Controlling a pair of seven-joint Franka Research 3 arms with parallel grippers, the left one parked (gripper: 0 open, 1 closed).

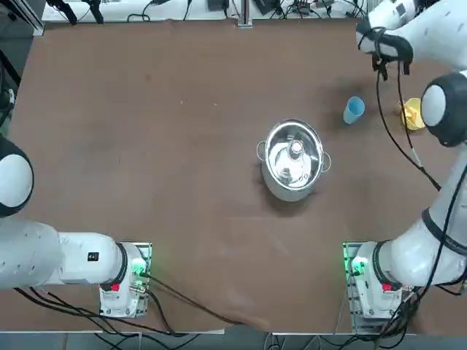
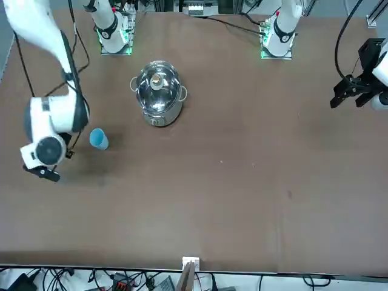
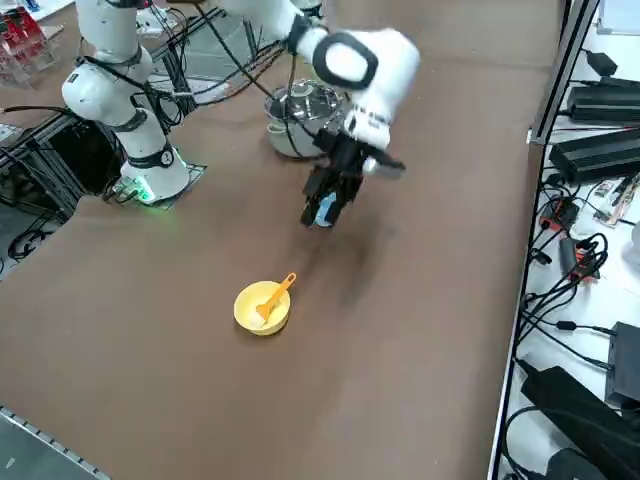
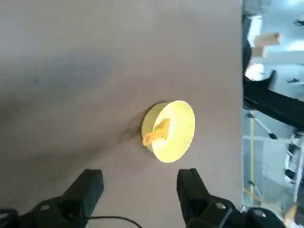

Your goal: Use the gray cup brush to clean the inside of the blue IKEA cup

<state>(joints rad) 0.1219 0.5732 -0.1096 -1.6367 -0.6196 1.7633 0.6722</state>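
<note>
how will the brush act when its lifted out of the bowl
The brush is a slim stick leaning in the yellow bowl, its handle poking over the rim, so it probably feels light and stiff. Pulling it sideways could tip or drag the small bowl. The open right end effector hangs above it, empty; a thin handle may slip or pivot.

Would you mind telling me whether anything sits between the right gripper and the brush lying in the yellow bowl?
Nothing visible does. In the wrist view the right gripper hangs open above bare table, with the orange-looking brush resting in the yellow bowl just ahead of the fingers. The blue cup and steel pot stand off to the side.
</note>
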